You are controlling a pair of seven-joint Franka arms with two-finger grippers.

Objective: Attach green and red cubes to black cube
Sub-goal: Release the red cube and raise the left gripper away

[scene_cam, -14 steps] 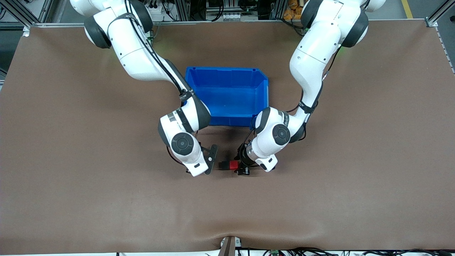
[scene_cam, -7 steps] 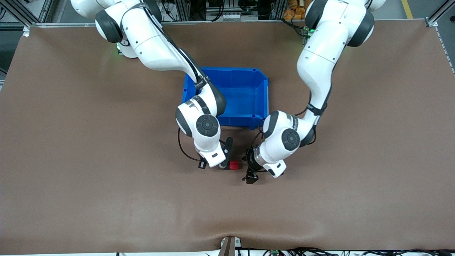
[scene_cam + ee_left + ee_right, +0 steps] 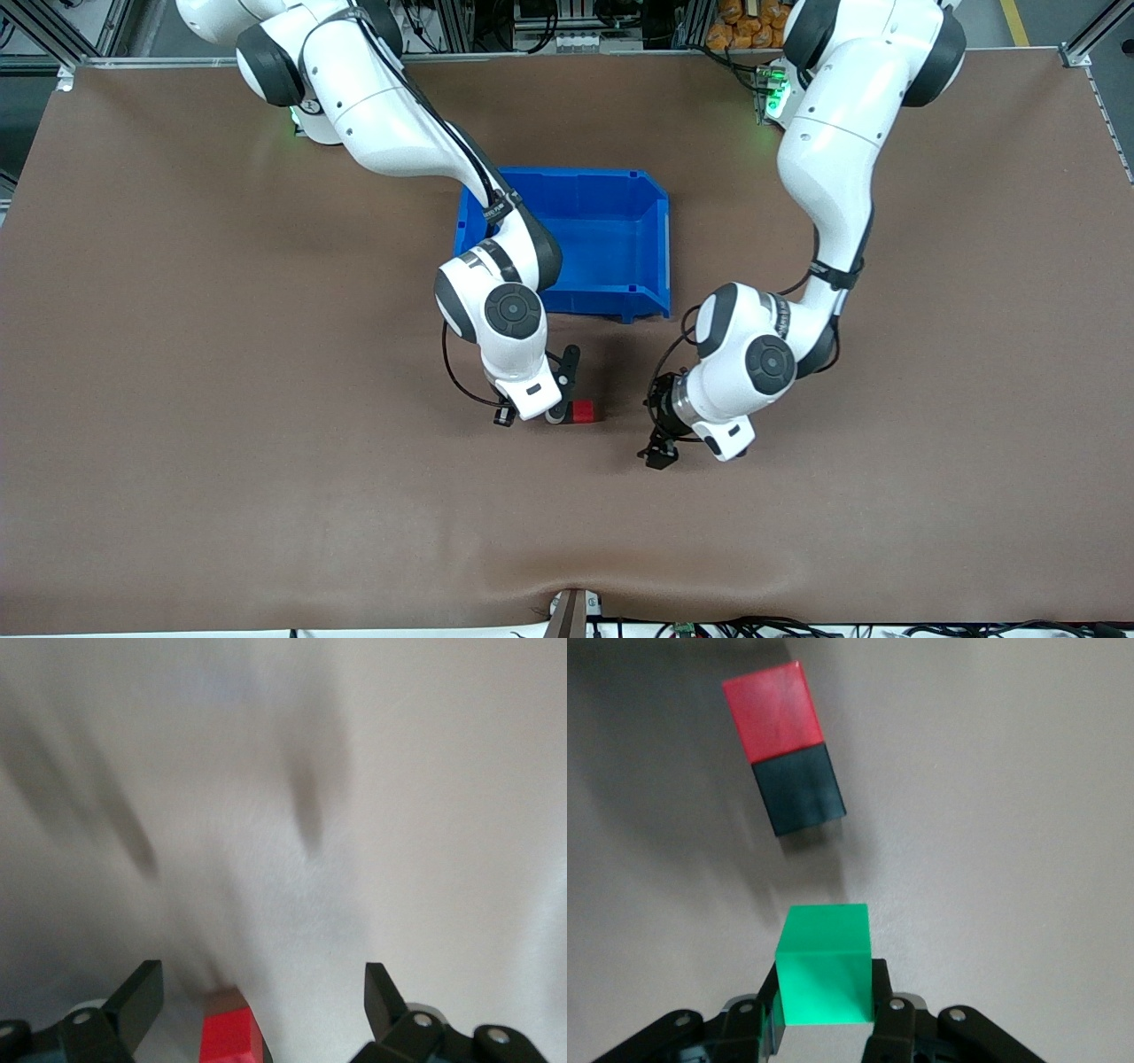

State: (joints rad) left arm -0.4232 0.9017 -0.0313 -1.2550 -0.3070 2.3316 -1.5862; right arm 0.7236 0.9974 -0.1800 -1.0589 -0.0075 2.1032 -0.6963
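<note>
Brown counter (image 3: 221, 354) lies bare around red cube (image 3: 582, 410), joined to black cube (image 3: 799, 796). Right claw (image 3: 824, 1014) clamps green cube (image 3: 824, 964) beside them. Left claw (image 3: 660, 450) stands wide, apart.

In the front view the right arm's wrist hides the green cube entirely, and the black cube shows only in part. In the left wrist view the table (image 3: 354, 815) is a blur, and the picture's edge cuts off the red cube (image 3: 229, 1036). In the right wrist view the edge crops the right end effector (image 3: 824, 1014).
</note>
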